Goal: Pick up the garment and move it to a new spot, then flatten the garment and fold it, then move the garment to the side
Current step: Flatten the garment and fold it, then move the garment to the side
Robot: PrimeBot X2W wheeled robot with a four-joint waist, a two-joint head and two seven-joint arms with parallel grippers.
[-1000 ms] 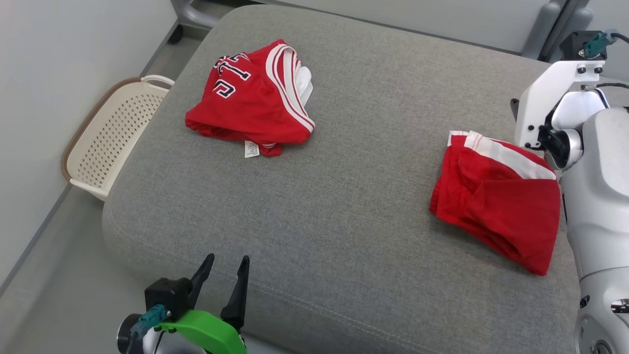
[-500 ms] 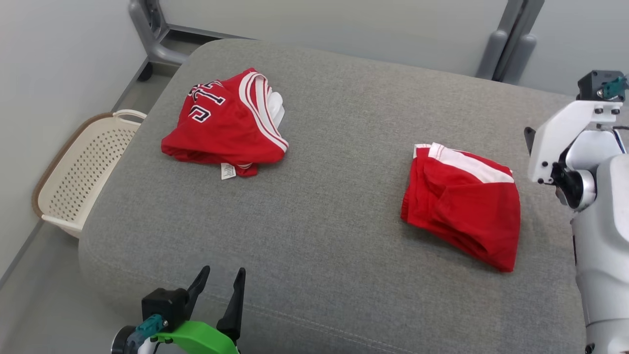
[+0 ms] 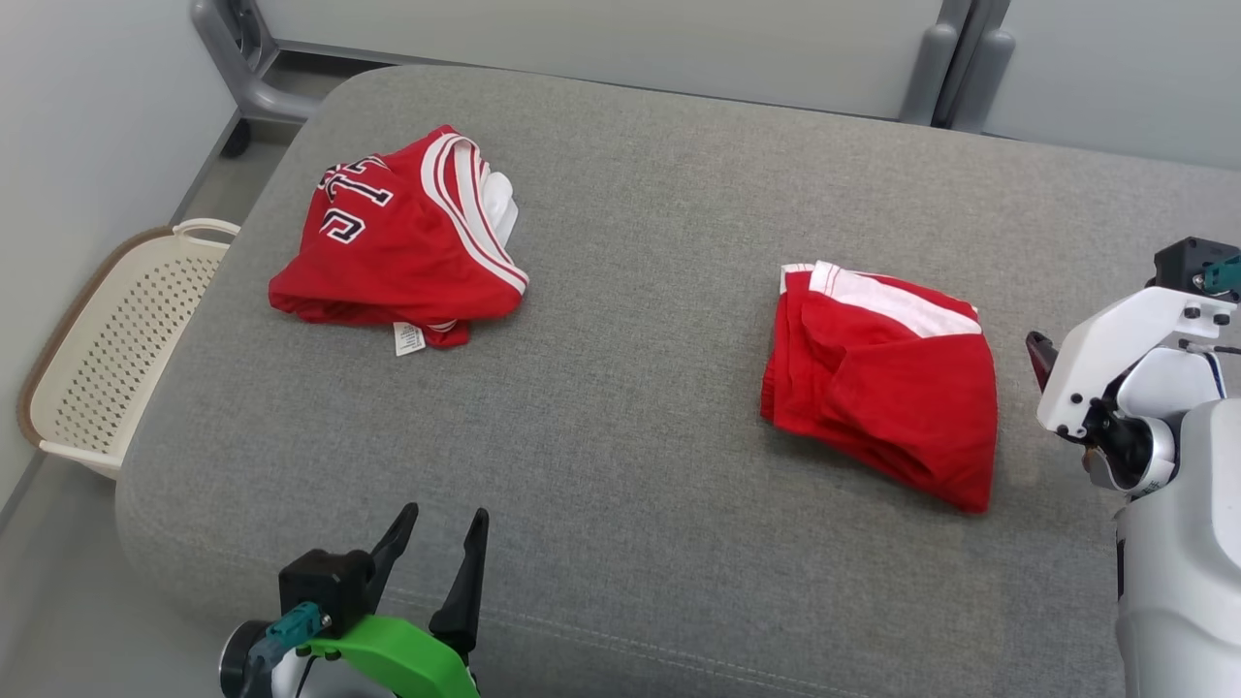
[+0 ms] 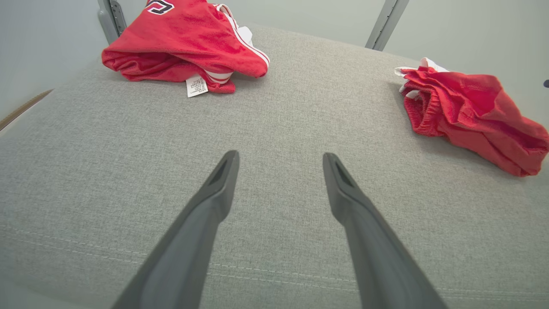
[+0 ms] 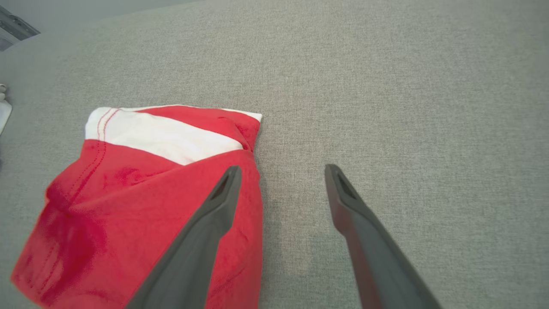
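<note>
Red jersey [image 3: 388, 252]: navy ltrs, "C" legible, rest unclear; tag [image 3: 408, 338] print unreadable.

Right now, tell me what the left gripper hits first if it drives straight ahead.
Probably the bare grey cushion: the open left gripper points between the red jersey and the red shorts, in line with neither. Depth is hard to judge.

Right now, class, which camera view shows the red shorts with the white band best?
Head view: the red shorts lie whole and unobstructed. The left wrist view sees them side-on, bunched; the right wrist view, close, has a finger across them.
</note>
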